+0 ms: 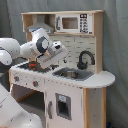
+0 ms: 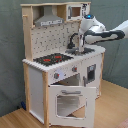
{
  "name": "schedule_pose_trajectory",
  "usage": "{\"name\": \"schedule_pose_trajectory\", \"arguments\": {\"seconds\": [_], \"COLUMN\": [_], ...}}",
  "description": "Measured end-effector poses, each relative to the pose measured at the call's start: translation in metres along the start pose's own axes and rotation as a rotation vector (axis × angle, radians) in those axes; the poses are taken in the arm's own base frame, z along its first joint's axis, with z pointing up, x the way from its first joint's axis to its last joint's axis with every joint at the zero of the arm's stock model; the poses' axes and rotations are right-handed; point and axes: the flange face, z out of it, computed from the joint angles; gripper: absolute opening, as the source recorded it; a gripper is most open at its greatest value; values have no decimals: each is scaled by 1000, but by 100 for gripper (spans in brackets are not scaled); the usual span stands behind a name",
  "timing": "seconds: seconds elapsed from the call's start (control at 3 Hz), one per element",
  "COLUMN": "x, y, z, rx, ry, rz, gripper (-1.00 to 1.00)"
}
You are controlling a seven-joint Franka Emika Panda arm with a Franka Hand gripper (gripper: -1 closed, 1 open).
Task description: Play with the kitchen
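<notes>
The toy kitchen (image 1: 75, 85) is white and light wood, and it shows in both exterior views. Its black-red stovetop (image 2: 51, 59) lies beside the silver sink (image 1: 73, 74) with the black faucet (image 1: 85, 59). The windowed oven door (image 2: 70, 100) hangs open at the front. My gripper (image 1: 52, 62) hangs low over the counter between stovetop and sink. In the second exterior view the gripper (image 2: 82, 46) sits just to the right of the faucet (image 2: 75, 39), above the sink.
A grey hood (image 2: 49, 20) and a toy microwave (image 1: 75, 23) sit on top, with the tile-patterned back (image 2: 50, 37) below. Two knobs (image 2: 56, 76) face front. A wooden floor (image 2: 112, 107) and a grey curtain (image 2: 11, 55) surround the kitchen.
</notes>
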Motion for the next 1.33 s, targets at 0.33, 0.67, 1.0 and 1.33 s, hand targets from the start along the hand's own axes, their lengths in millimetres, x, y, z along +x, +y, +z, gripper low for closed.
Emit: {"name": "schedule_pose_trajectory", "arguments": {"seconds": [0.33, 0.67, 1.0, 1.33], "x": [3, 9, 9, 12], "y": [11, 24, 22, 24], "z": [21, 46, 66, 79], "rx": [54, 108, 138, 170], "ry": [-77, -147, -199, -238], "rz": [70, 113, 121, 109], "gripper": [100, 100, 100, 100]}}
